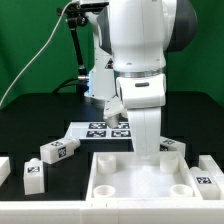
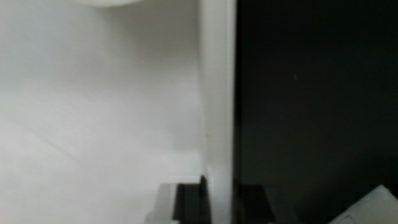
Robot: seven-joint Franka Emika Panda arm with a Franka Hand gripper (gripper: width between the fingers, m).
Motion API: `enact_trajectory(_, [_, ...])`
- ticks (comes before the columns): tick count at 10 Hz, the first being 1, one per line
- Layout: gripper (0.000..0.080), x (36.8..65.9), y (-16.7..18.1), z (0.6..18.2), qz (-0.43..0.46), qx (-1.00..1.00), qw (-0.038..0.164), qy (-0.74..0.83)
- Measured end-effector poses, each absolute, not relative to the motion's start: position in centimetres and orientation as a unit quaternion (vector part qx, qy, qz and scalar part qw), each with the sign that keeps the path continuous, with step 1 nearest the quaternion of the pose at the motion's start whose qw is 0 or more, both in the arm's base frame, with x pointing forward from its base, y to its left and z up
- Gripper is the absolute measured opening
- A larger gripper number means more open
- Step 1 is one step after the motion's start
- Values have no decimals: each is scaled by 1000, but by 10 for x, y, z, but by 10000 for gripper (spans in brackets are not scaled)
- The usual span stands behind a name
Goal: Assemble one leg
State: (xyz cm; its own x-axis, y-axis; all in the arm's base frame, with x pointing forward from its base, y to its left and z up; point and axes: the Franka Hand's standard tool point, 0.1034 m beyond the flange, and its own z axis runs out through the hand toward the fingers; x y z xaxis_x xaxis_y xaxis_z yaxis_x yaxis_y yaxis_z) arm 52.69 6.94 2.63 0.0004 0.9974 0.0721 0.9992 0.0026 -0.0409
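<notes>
Leg [image 1: 55,150] well apart from fingers [image 2: 187,204]

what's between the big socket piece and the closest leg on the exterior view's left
nothing visible: only a strip of black table separates the leg from the large white square piece.

On the black table [image 1: 25,115] we see the large white square piece with round corner sockets [image 1: 100,160] in front, with the flat white marker board [image 1: 100,128] behind it. A small white chunky tagged leg [image 1: 56,150] and a second leg [image 1: 32,176] lie to the exterior view's left of the piece, and a third leg [image 1: 172,146] lies behind its back right corner and a fourth leg [image 1: 207,178] lies to its right.
</notes>
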Motion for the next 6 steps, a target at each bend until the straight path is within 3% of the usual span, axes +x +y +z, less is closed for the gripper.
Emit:
enact_trajectory(1, [143,528,69,29,-12,-708,38,-705])
enact_trajectory(2, [143,531,71,37,-15,-717,33,-696])
enact_trajectory(3, [328,530,73,47,-19,-737,26,-675])
enact_trajectory(4, [328,528,76,60,-22,-770,20,-637])
enact_trajectory(5, [513,525,81,73,-25,-802,14,-596])
enact_trajectory(6, [605,522,89,79,-21,-837,14,-547])
